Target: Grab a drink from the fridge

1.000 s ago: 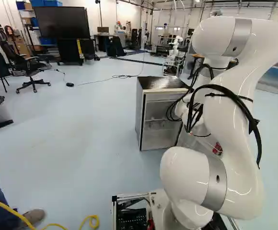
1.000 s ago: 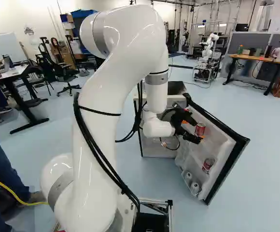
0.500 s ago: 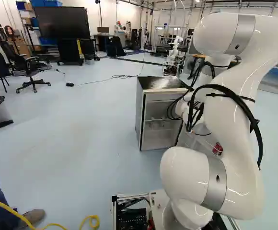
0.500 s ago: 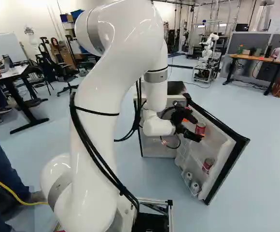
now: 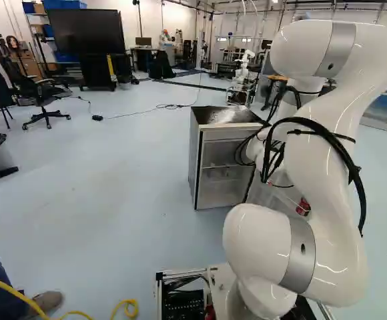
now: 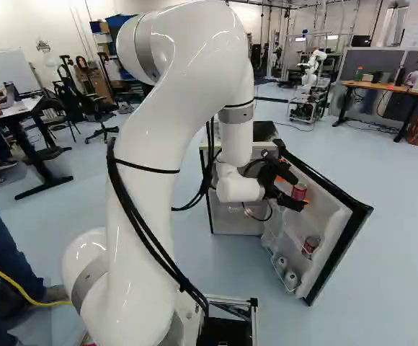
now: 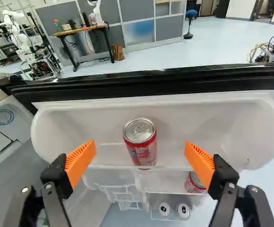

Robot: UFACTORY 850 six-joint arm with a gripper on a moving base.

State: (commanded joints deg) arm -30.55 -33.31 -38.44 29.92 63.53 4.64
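Observation:
In the right base view my gripper (image 6: 293, 190) is at the upper shelf of the open fridge door (image 6: 342, 241). The wrist view shows the gripper (image 7: 140, 149) open, its orange pads wide apart on either side of a red can (image 7: 141, 144) with a silver top. That can stands upright in the white door shelf (image 7: 80, 120), just ahead, touched by neither pad as seen there. A second red can (image 7: 194, 183) sits on a lower shelf, and two cans with pale tops (image 7: 165, 209) are lower still. The fridge body (image 5: 223, 167) stands left of the arm's wrist in the left base view.
The door's black edge (image 7: 151, 80) runs beyond the upper shelf. Another robot (image 6: 309, 72) and a wooden desk (image 6: 382, 87) stand farther back. A person's leg and shoe (image 5: 47, 301) and a yellow cable (image 5: 7, 287) are on the floor left of the base.
In the right base view the gripper and wrist have shifted slightly right, closer around the upper red can. The base, door and cans have not moved.

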